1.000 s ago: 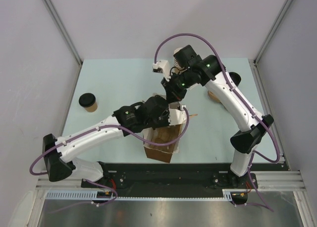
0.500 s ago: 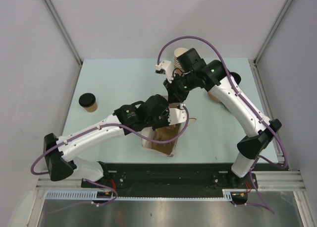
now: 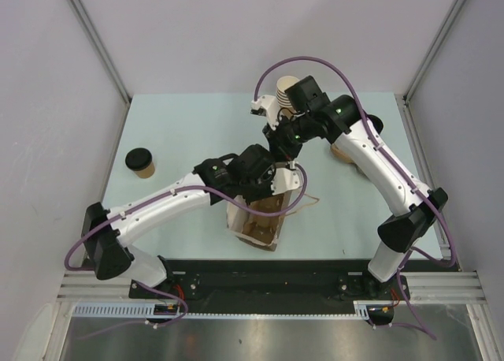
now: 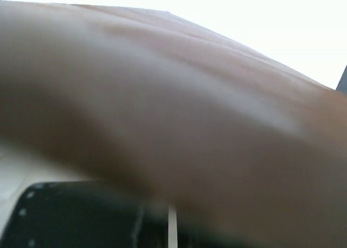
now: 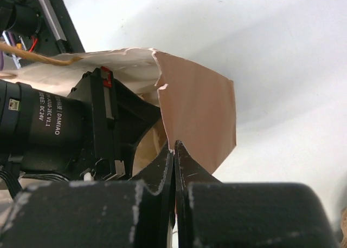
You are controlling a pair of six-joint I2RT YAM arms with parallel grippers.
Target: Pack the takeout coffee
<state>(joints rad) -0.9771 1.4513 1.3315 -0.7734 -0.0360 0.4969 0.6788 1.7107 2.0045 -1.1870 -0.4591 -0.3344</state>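
paper bag [image 3: 264,223], upright on surface [image 3: 181,124]: closed left gripper inside its open mouth, rim pinched by closed right gripper [image 5: 173,147]; takeout coffee [image 3: 140,161] well apart.

The worktop [image 3: 181,132] is lit brightly and evenly from above; only faint, soft shadows are cast. The left wrist view is filled by a blurred brown bag [image 4: 173,129], with the upper strip blown out white. The right wrist view is rendered sharp.
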